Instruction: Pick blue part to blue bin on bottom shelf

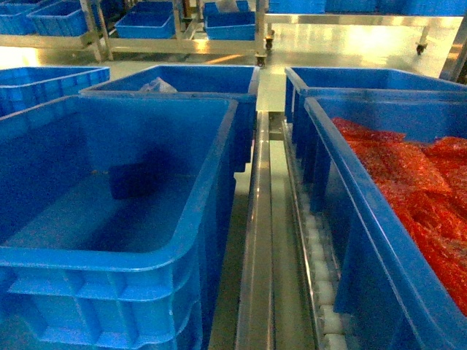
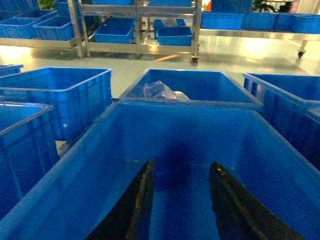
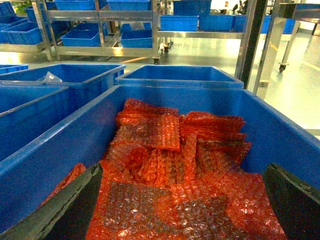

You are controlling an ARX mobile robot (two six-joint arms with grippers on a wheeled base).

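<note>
The blue bin (image 1: 209, 182) fills the left foreground on the bottom shelf, whose white rollers (image 1: 321, 271) show to its right. The blue part (image 1: 137, 179), a small dark navy block, lies on the bin's floor by the far wall. In the left wrist view the part (image 2: 172, 167) sits just beyond and between the tips of my left gripper (image 2: 182, 164), which is open inside the bin (image 2: 230, 132) with nothing held. My right gripper (image 3: 183, 167) is spread wide open over red bubble-wrap packets (image 3: 165, 150). Neither gripper shows in the head view.
The alike crate (image 1: 365, 240) holding the red packets stands on the right. A steel rail (image 1: 255, 240) runs between the two crates. Behind the bin is a crate with a clear plastic bag (image 1: 157, 85). More blue crates (image 1: 44, 80) and wheeled steel racks (image 1: 182, 44) stand further back.
</note>
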